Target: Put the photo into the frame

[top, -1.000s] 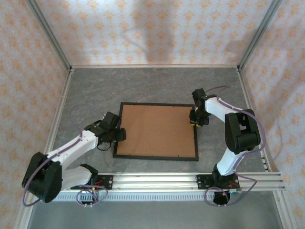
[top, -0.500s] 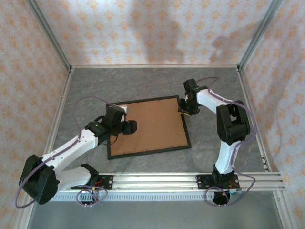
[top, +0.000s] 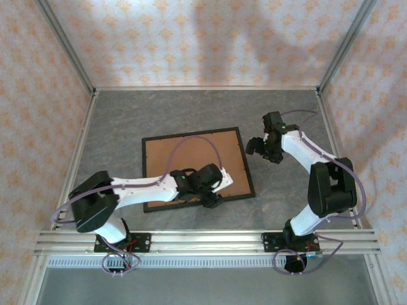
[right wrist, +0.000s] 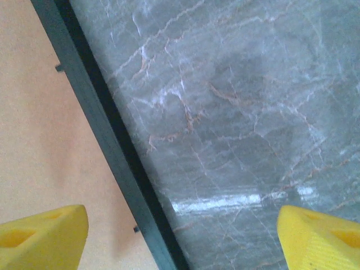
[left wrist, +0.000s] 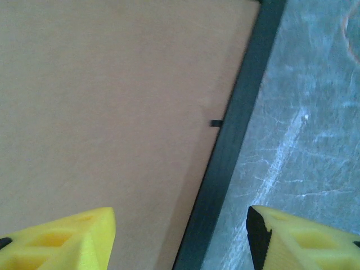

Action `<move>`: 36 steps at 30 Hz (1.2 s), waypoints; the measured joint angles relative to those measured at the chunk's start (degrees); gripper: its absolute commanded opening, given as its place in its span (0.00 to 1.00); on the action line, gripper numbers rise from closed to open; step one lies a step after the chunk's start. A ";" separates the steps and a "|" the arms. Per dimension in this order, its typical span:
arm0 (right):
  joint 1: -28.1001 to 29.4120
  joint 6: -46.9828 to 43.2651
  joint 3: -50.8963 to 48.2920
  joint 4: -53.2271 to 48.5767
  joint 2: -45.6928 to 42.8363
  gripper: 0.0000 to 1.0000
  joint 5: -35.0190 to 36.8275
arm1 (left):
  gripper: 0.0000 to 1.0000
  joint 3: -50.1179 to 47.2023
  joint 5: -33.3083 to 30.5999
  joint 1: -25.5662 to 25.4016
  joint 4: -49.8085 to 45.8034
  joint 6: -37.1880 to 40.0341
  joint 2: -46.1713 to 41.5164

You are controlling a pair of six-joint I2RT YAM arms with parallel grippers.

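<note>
On the worktop [top: 127,114] the frame [top: 247,162] is lying face down and a little askew, its brown backing board [top: 184,159] turned up towards me. My left jaws are hovering over the frame's near rail, standing apart and gripping nothing. One yellow fingertip [left wrist: 62,239] is hanging above the board, the other above the grey worktop, and the black rail is running between them. My right jaws are hanging just beside the frame's right rail, spread wide and empty too, with one fingertip [right wrist: 39,233] over the board.

Whether the photo is lying under that board I cannot tell. Small black tabs [left wrist: 216,123] are reaching from the rail onto the board, so I am judging this to be the closing-up step. Next I am expecting to lower one fingertip onto a tab and press gently, while the other arm is steadying the rail so the frame is not sliding.
</note>
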 measured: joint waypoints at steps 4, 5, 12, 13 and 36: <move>0.15 0.00 -1.70 -0.04 -0.83 0.87 0.02 | 0.64 4.24 -0.04 -1.09 -1.53 6.43 7.28; 0.15 0.00 -2.01 0.02 -0.83 0.87 0.02 | 0.63 4.81 0.02 -1.18 -1.70 7.50 8.52; 0.15 0.04 -3.61 0.00 -0.83 0.86 -0.04 | 0.53 6.21 -0.35 -1.42 -2.56 11.65 10.93; 0.15 0.04 -3.65 0.00 -0.83 0.86 -0.13 | 0.50 6.21 -0.57 -1.40 -2.47 11.96 10.99; 0.17 1.57 -18.27 5.73 -7.80 0.82 -17.22 | 0.14 3.15 3.54 0.39 2.21 11.21 7.61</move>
